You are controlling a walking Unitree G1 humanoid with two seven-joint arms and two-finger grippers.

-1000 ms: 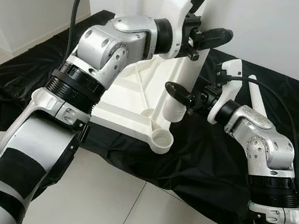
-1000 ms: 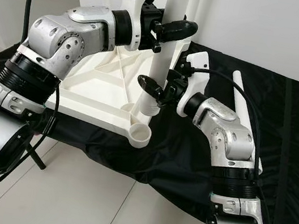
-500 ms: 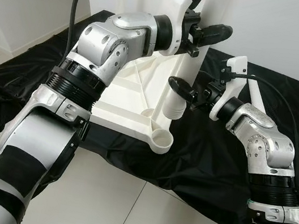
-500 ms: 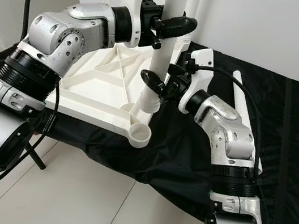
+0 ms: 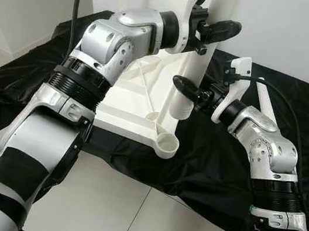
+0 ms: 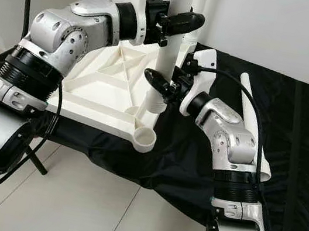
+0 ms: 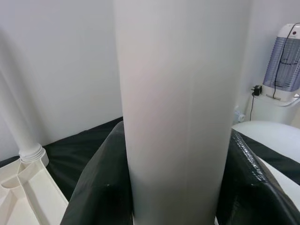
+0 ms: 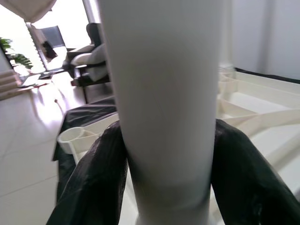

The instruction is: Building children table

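A big black cloth point(image 5: 223, 162) covers the desk and hangs over its front edge toward the pale tiled floor point(image 5: 125, 217). The white wall point(image 6: 276, 29) stands right behind the desk, so there is little room at the back. There is a lot of open black cloth on the right side, and the floor in front is open too.

On the cloth lies the white table top point(image 5: 136, 98), turned upside down. Its underside has raised ribs that cross each other. It sits on the left part of the desk and reaches close to the front edge. At its near corner is a round cup-shaped socket point(image 5: 165, 144), open at the top.

One white leg point(image 6: 166, 64) stands straight up, its bottom end just behind that round socket at the near edge of the table top. It is a tube with ridged rings around its bottom end. Both claws are clenched on it. The left claw point(image 5: 211, 29) grips it high up, with a black finger on each side. The right claw point(image 5: 189, 92) grips it lower down, near the bottom end. In the wrist views the black fingers point(image 7: 101, 187) press on both sides of the tube.

Another white leg point(image 6: 250, 108) lies flat on the cloth behind the right arm, well apart from the table top.

A thinner white leg point(image 7: 18, 126) stands in a far socket by the wall.
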